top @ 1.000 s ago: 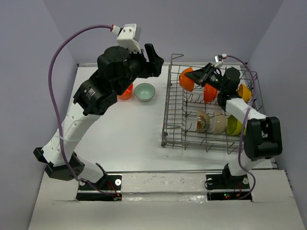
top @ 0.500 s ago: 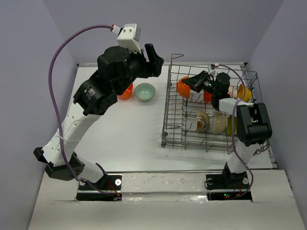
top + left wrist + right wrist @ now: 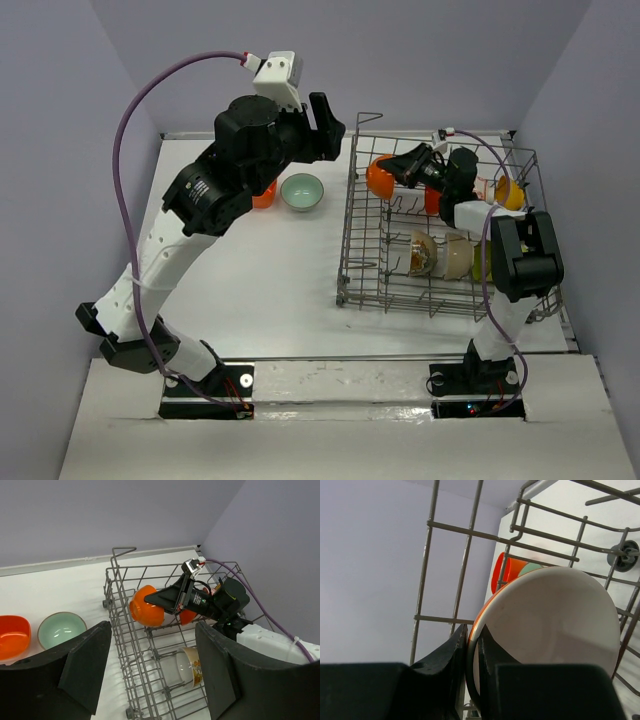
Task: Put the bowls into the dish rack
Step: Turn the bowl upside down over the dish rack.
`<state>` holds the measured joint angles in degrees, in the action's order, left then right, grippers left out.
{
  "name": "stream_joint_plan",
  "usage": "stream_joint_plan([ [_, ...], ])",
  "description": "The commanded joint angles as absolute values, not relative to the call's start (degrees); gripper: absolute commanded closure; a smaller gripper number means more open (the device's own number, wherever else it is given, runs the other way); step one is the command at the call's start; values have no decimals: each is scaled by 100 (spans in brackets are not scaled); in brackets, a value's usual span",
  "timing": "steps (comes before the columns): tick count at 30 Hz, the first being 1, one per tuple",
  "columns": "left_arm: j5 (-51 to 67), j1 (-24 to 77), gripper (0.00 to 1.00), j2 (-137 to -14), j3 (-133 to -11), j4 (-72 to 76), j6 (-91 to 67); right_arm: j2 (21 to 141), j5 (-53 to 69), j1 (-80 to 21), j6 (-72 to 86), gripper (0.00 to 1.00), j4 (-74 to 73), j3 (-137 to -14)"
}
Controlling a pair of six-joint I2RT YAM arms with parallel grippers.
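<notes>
Orange bowl [image 3: 379, 178] now lower in dish rack [image 3: 352, 230], seemingly seated; right fingers [image 3: 445, 660] clamp rim, left fingers [image 3: 85, 660] spread.

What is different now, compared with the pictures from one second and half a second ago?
The right gripper, shut on the orange bowl, moved it slightly left and lower in the top view, at the dish rack's far left corner, and its arm folded inward. The left gripper, open and empty, barely moved. The teal bowl and red-orange bowl stayed on the table.
</notes>
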<state>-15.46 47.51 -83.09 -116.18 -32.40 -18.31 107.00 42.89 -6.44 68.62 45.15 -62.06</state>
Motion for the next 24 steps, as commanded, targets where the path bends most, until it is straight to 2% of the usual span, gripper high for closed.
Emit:
stream_joint_plan([
  [1, -1565, 4737, 24, -8314, -11830, -3032, -1775, 10617, 4289, -782, 6741, 99, 4755, -6644],
  [19, -1582, 4737, 24, -8306, -11839, -3094, -1758, 11048, 4149, -835, 6487, 99, 4518, -6592],
  [24, -1582, 4737, 24, -8306, -11830, -3094, -1758, 10881, 3815, -835, 5969, 99, 3685, -6653],
])
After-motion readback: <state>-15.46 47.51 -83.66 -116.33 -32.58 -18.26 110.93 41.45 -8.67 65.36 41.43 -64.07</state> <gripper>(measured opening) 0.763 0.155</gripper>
